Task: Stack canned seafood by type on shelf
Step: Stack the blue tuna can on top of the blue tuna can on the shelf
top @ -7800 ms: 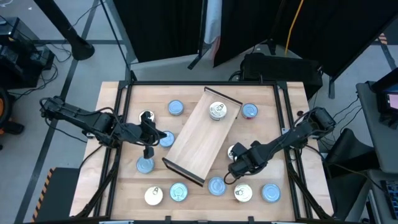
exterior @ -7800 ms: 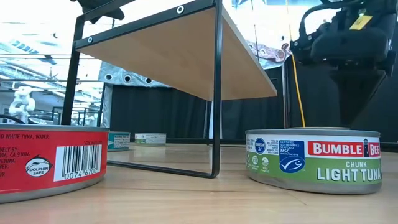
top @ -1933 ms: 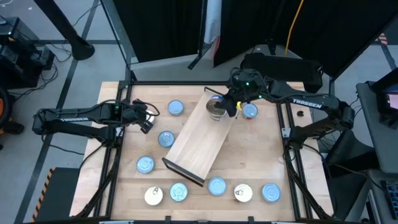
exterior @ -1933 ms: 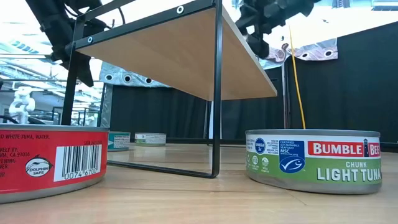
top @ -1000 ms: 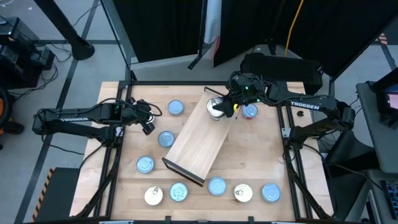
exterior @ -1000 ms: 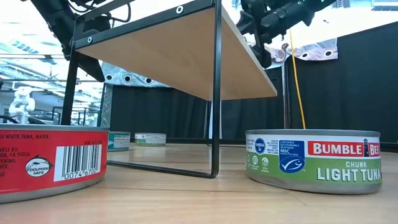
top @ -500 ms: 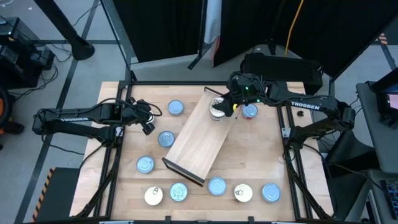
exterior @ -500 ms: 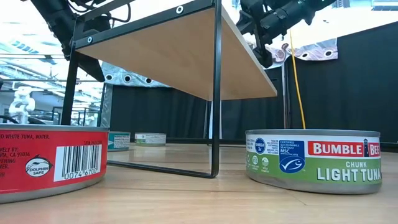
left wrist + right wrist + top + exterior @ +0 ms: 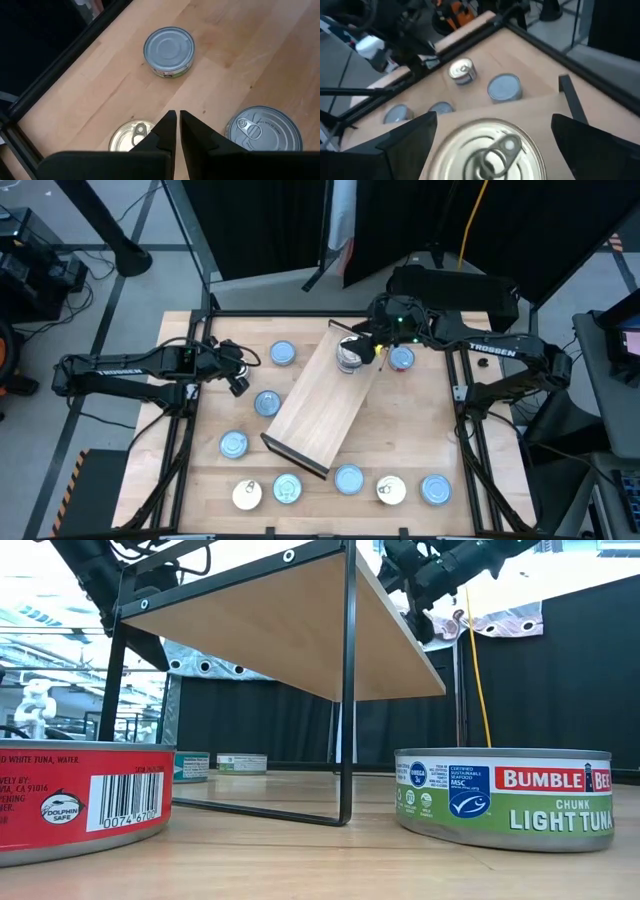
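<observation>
The shelf (image 9: 318, 400) lies slantwise in the middle of the table. A cream-topped tin with a pull tab (image 9: 490, 145) stands at its far end (image 9: 347, 356). My right gripper (image 9: 362, 348) hangs over that end, open. Its fingers (image 9: 407, 142) stand wide on either side of the tin, apart from it. My left gripper (image 9: 175, 131) is shut and empty, held above the table left of the shelf (image 9: 237, 383). Below it lie a blue-topped tin (image 9: 169, 51) and two pull-tab tins (image 9: 262, 131). Loose tins lie around the shelf, among them a blue one (image 9: 267, 403).
Several tins line the near edge (image 9: 349, 478), and more lie at the left (image 9: 233, 444) and far side (image 9: 283, 353). One tin (image 9: 401, 358) sits right of the shelf's far end. A red tin (image 9: 80, 800) and a green-labelled tin (image 9: 505, 795) stand close to the low camera.
My right gripper has risen, tipped up and moved over the shelf's far end. The cream-topped tin has gone from the table right of the shelf to the shelf's far end.
</observation>
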